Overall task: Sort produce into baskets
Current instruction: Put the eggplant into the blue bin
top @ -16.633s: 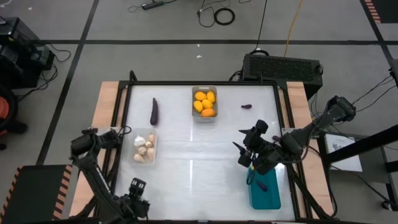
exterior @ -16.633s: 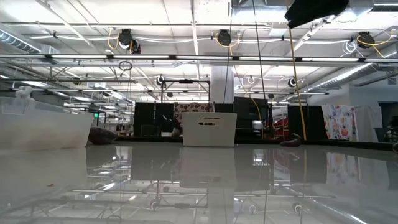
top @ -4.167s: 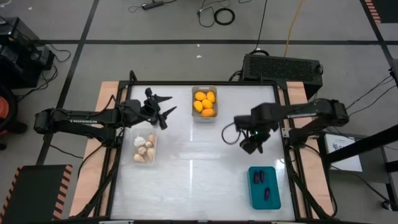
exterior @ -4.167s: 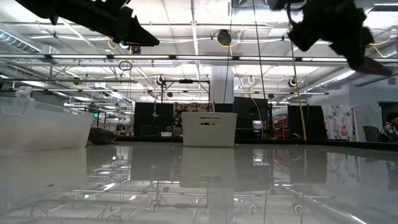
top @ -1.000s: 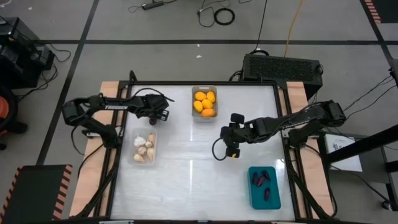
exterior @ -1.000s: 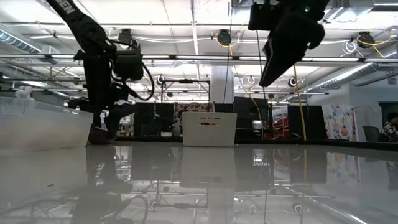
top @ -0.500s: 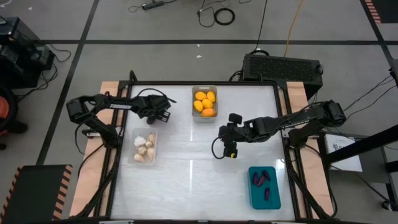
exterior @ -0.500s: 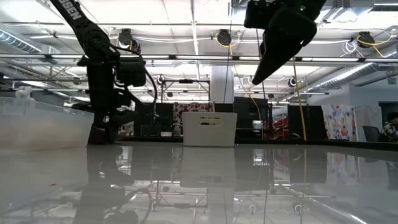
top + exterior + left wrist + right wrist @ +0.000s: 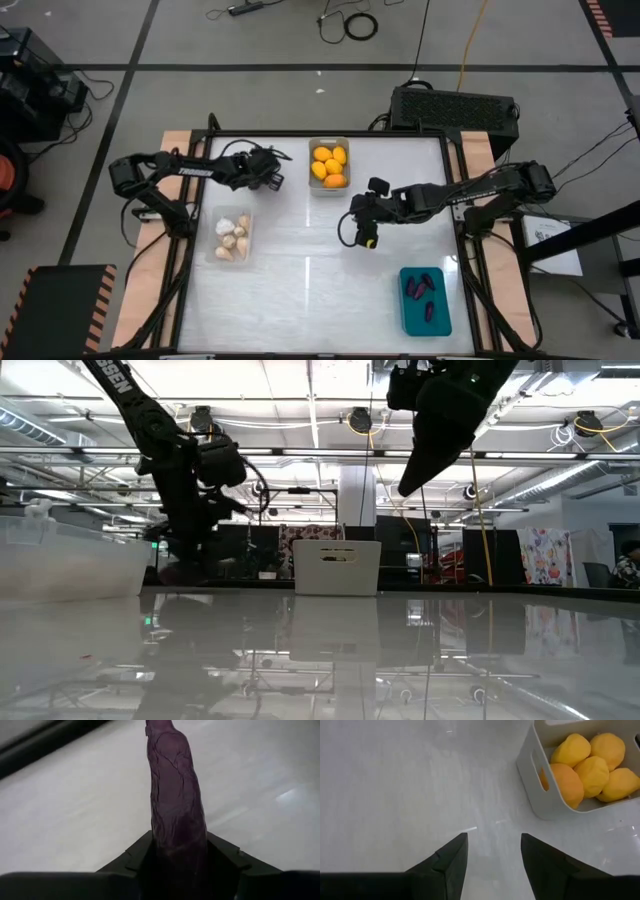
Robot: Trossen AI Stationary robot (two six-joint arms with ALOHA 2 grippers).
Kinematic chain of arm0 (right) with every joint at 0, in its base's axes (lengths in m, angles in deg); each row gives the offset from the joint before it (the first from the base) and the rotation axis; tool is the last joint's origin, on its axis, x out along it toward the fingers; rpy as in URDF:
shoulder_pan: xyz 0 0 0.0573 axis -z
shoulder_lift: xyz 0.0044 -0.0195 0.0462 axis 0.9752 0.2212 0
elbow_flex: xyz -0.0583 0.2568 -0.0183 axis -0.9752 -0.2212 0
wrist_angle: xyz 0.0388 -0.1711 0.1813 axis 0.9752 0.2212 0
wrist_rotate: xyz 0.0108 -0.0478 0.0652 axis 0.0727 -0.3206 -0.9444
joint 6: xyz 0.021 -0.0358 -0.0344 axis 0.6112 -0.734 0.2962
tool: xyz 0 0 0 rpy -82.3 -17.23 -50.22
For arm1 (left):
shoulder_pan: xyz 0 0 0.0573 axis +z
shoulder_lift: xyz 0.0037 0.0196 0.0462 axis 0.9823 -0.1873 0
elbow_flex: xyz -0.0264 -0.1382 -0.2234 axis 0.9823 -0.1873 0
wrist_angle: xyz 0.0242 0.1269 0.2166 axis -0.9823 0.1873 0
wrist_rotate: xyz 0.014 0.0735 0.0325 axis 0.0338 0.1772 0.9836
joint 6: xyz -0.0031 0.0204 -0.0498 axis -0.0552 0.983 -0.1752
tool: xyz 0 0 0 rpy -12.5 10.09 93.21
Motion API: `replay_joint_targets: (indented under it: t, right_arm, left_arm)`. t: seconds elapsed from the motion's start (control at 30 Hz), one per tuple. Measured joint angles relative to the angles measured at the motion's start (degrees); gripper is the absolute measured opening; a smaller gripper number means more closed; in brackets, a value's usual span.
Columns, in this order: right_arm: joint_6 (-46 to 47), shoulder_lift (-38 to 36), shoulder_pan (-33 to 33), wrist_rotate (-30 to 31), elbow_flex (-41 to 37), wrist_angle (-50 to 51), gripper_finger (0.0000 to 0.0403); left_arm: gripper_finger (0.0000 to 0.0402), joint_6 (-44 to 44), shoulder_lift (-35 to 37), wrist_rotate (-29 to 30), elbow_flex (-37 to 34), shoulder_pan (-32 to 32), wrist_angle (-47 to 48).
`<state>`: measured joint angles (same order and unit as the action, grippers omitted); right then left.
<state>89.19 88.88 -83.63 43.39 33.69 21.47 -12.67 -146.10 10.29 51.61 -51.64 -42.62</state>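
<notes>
Sort looks almost done. Grey basket (image 9: 329,165) at the desk's far edge holds the yellow-orange fruits (image 9: 329,164); clear basket (image 9: 232,236) near the left edge holds the garlic bulbs (image 9: 232,235); teal basket (image 9: 425,300) near the front-right corner has a few eggplant pieces (image 9: 421,290) in it.

One item left, as far as I can see: the long purple eggplant (image 9: 176,805), pinched in the left end effector (image 9: 268,176) near the far-left corner, well away from teal.

Right end effector (image 9: 362,232) hangs empty mid-desk, fingers (image 9: 446,860) spread, just in front of the grey basket. No loose produce visible on the desk.
</notes>
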Motion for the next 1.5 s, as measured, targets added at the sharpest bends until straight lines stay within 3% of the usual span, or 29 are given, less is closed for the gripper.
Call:
replay_joint_targets:
  t: [0.1, 0.37, 0.77, 0.9, 1.07, 1.5]
  right_arm:
    - [1.7, 0.0, 0.0, 0.0, 0.0, 0.0, 0.0176]
    - [6.9, 0.0, 0.0, 0.2, 0.0, 0.0, 0.0176]
    - [10.9, 0.0, -3.2, 0.2, 0.0, 0.5, 0.0176]
    - [10.9, 0.0, -4.7, 0.2, 0.0, 1.5, 0.0176]
    - [13.1, 0.0, -6.1, 0.2, 0.1, 2.7, 0.0176]
    - [27.5, 0.0, -11.8, 0.4, 0.1, 7.1, 0.0176]
  left_arm:
    - [0.0141, 2.6, 0.1, -2.3, 0.0, -1.2, -5.8]
    - [0.0142, 13.3, 0.2, -15.4, 0.1, -5.2, -21.2]
    - [0.0142, 17.7, 0.2, -38.7, 0.1, -12.0, -35.1]
    - [0.0142, 18.6, 0.2, -44.0, 0.1, -15.8, -42.1]
    - [0.0142, 23.7, 0.3, -44.9, 0.1, -21.1, -49.0]
    - [0.0142, 29.7, -0.2, -41.0, 0.2, -30.7, -54.1]
